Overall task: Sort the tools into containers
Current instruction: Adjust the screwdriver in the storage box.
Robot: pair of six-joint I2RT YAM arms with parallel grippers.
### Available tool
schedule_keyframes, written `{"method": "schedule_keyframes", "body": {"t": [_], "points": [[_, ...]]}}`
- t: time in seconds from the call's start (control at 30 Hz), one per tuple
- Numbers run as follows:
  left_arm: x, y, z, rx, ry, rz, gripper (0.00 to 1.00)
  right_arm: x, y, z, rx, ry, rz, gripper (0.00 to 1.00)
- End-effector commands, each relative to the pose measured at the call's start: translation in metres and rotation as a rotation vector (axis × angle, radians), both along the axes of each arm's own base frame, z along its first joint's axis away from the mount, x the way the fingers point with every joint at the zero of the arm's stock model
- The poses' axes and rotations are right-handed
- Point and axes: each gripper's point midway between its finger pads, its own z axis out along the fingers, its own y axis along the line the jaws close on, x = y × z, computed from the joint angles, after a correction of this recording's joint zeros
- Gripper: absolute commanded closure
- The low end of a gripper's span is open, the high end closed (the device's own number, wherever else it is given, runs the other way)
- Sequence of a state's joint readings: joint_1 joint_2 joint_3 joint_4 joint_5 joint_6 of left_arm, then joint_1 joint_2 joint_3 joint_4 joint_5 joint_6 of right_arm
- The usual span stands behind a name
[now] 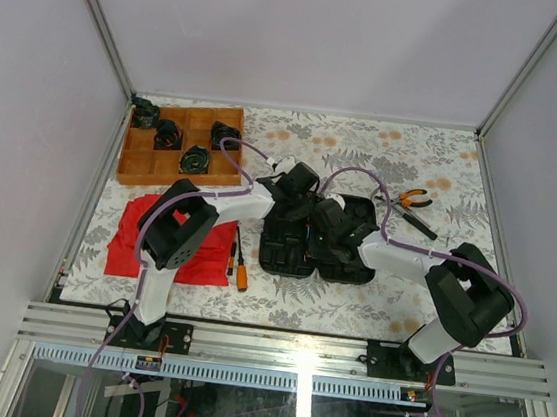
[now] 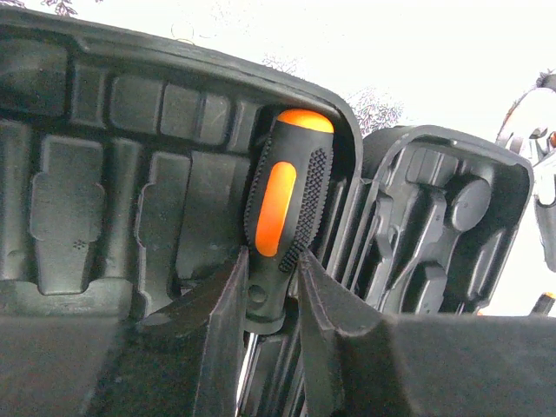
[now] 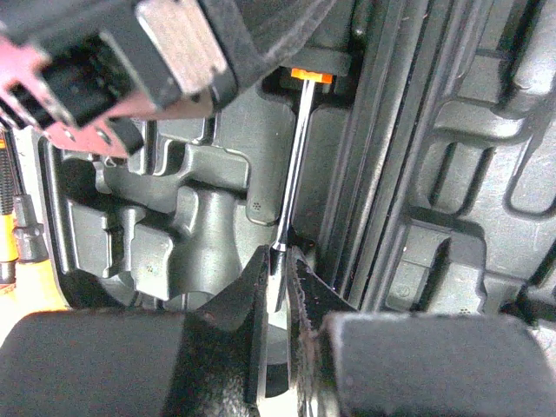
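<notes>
Light, stiff screwdriver (image 2: 282, 204): rubbery handle grips well, thin steel shaft likely slippery. Left gripper (image 2: 271, 261) jaws clamped on handle neck; right gripper (image 3: 278, 261) jaws pinching shaft tip inside case (image 2: 104, 174).

There is one open black tool case (image 1: 283, 254), and one orange-and-black screwdriver (image 2: 280, 217) lies inside it. Just left of the case are one orange-handled screwdriver (image 1: 241, 270) and one red cloth (image 1: 134, 242), while to its right lie one pair of orange-handled pliers (image 1: 417, 197) and one slim dark tool (image 1: 416, 222). Beyond the case to the left stands one wooden tray (image 1: 143, 165) holding four small black objects (image 1: 195, 161).
</notes>
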State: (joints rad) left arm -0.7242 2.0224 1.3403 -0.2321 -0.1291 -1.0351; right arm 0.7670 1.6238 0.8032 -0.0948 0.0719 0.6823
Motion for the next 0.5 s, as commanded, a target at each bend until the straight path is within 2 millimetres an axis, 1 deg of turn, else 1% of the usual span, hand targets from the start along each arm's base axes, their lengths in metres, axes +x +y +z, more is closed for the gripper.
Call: {"method": "schedule_keyframes", "body": {"t": [0.0,0.1,0.2,0.37,0.47], "points": [[-0.069,0.019,-0.071,0.097,0.295,-0.055,1.00,-0.077,-0.083,-0.055,-0.332,0.269,0.028,1.00],[-0.072,0.017,-0.068,0.084,0.298,-0.056,1.00,-0.074,-0.078,-0.041,-0.294,0.250,0.045,1.00],[-0.075,0.018,-0.057,0.069,0.277,-0.060,1.00,-0.074,-0.079,-0.032,-0.278,0.238,0.065,1.00],[-0.072,0.022,-0.029,0.051,0.212,-0.046,1.00,-0.067,-0.085,-0.024,-0.260,0.207,0.082,1.00],[-0.069,0.026,-0.012,0.054,0.171,-0.044,1.00,-0.063,-0.084,-0.022,-0.247,0.195,0.112,0.96]]}}
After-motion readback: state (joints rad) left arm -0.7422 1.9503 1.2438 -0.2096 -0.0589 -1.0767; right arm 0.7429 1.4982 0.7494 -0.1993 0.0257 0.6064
